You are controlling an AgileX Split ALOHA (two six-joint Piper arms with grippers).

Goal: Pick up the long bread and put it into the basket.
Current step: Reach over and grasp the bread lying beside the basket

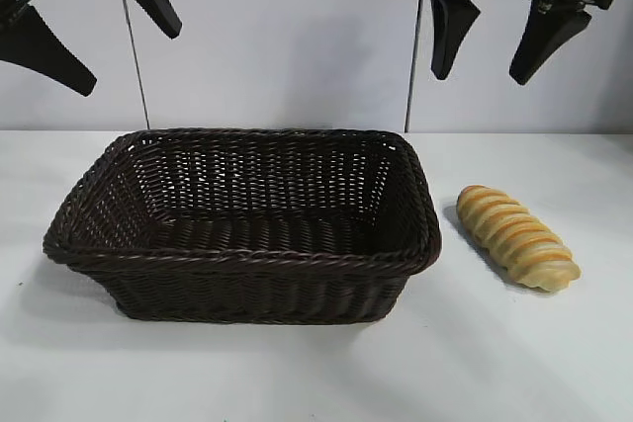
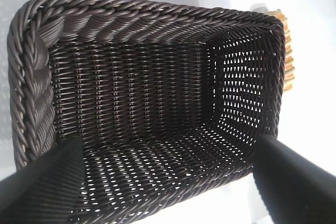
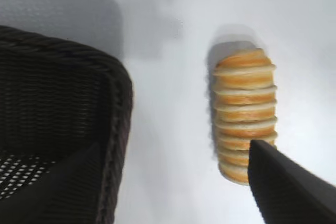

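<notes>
The long bread (image 1: pixel 516 236), golden with orange-brown ridges, lies on the white table just right of the basket (image 1: pixel 99 244), apart from it. The dark brown wicker basket holds nothing. My right gripper (image 1: pixel 489 68) hangs high above the gap between basket and bread, open and empty. Its wrist view shows the bread (image 3: pixel 244 114) below, one finger (image 3: pixel 286 187) overlapping the loaf's near end, and the basket's corner (image 3: pixel 118 93). My left gripper (image 1: pixel 124 51) is raised at the upper left, open, looking down into the basket (image 2: pixel 31 77); a sliver of bread (image 2: pixel 288 56) shows beyond its far wall.
White tabletop (image 1: pixel 514 363) spreads around the basket and the bread, with bare room in front and to the right. A pale wall with two thin vertical rods (image 1: pixel 135 56) stands behind.
</notes>
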